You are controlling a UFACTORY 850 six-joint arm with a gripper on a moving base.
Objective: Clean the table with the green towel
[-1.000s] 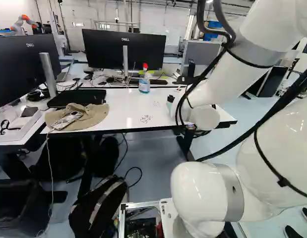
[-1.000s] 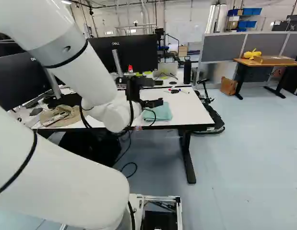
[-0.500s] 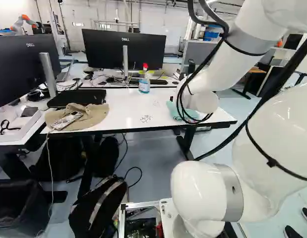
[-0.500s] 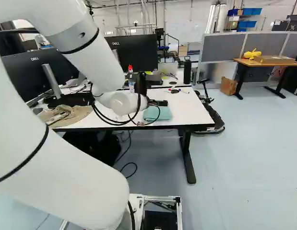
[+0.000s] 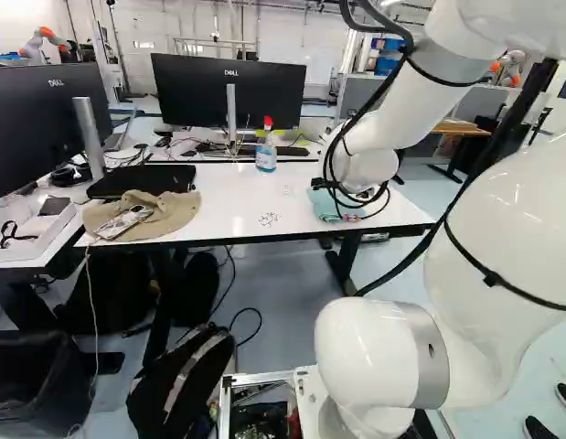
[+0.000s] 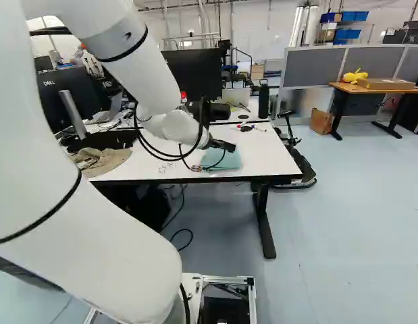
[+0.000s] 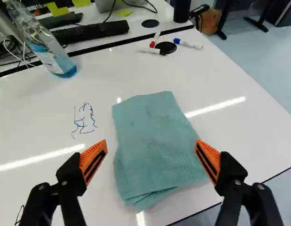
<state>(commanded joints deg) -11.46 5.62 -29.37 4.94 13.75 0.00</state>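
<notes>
wrist view: the tool (image 7: 151,143) is standing wide open, gripping nothing, over the green towel (image 7: 152,160), which is lying folded on the table (image 7: 37,117). closing too high may be missing the thin cloth. the spray bottle (image 7: 56,54) is standing beyond the towel.

left base view: arm cables (image 5: 384,90) are looping beside the towel, possibly snagging it.

right base view: the table's near edge is running close to the towel; overshooting may be pushing it off.

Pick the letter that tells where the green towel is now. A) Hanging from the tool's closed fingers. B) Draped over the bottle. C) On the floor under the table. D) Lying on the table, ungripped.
D: the green towel lies on the white table, and the tool stands open with nothing gripped between its fingers.
</notes>
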